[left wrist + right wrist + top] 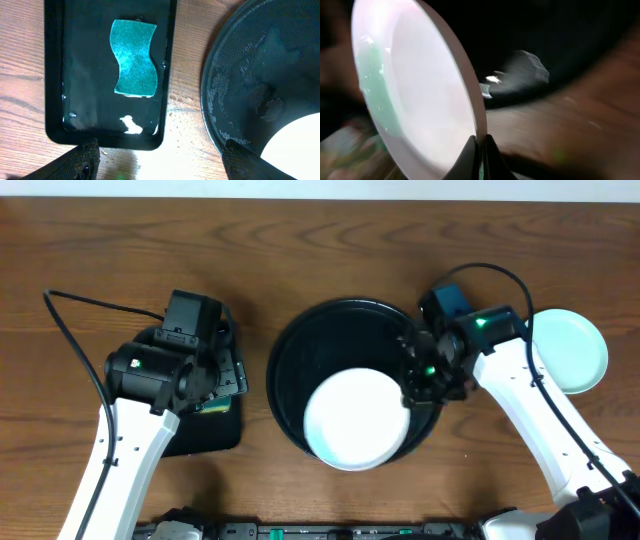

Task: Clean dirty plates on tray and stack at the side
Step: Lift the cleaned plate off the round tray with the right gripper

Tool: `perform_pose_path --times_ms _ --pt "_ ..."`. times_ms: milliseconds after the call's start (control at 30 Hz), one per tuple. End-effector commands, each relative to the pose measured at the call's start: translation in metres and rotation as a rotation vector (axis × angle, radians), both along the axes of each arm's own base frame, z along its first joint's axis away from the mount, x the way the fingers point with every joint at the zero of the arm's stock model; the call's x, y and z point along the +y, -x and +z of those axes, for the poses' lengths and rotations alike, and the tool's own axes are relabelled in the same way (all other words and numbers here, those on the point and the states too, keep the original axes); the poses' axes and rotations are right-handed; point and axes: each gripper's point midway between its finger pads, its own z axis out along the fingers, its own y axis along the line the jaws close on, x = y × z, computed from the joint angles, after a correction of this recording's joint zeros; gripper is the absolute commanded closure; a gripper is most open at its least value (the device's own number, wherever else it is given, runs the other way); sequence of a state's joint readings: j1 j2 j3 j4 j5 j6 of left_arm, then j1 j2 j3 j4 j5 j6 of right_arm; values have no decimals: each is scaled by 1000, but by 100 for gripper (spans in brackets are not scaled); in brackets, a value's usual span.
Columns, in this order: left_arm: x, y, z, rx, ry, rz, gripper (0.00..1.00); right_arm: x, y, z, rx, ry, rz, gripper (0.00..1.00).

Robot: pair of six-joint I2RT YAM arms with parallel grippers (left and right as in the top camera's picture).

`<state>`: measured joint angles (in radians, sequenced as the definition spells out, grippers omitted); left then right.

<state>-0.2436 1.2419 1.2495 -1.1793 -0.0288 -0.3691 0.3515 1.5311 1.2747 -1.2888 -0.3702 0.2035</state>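
Note:
The large round black tray sits mid-table, wet with droplets in the left wrist view. A white plate is tilted up at the tray's near side. My right gripper is shut on its right rim. The right wrist view shows the fingertips pinching that rim, and the plate bears a teal smear on its left side. A second pale plate lies on the table to the far right. My left gripper stands open and empty near the sponge tray.
A rectangular black tray holds a green sponge and some foam, left of the round tray. Bare wet wood lies between the two trays. Cables run along the table's far left and behind the right arm.

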Motion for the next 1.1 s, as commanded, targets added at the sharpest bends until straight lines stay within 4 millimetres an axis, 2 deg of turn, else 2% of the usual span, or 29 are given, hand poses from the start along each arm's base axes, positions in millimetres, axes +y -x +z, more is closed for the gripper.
perform_pose_path --times_ms 0,133,200,333,433,567,833,967,1067 --pt "0 -1 1 1 -2 7 21 39 -6 22 -29 -240 54 99" --pt "0 1 1 8 -4 7 21 56 -46 31 -202 -301 44 99" --pt "0 1 1 8 -4 7 21 57 -69 35 -302 -289 20 99" --pt "1 1 1 7 -5 7 21 44 -112 39 -507 -165 -26 99" --pt "1 1 1 7 -5 7 21 29 -133 42 -645 -15 -15 99" --pt "0 1 1 7 -5 7 21 15 -137 49 -753 179 54 99" --pt "0 -2 1 0 -6 8 21 -3 -122 70 -907 650 216 99" --pt "0 -3 -4 18 -10 8 21 -9 -114 97 -1008 901 257 99" --pt "0 -5 -8 35 -14 8 21 -5 -106 121 -1092 1072 310 99"
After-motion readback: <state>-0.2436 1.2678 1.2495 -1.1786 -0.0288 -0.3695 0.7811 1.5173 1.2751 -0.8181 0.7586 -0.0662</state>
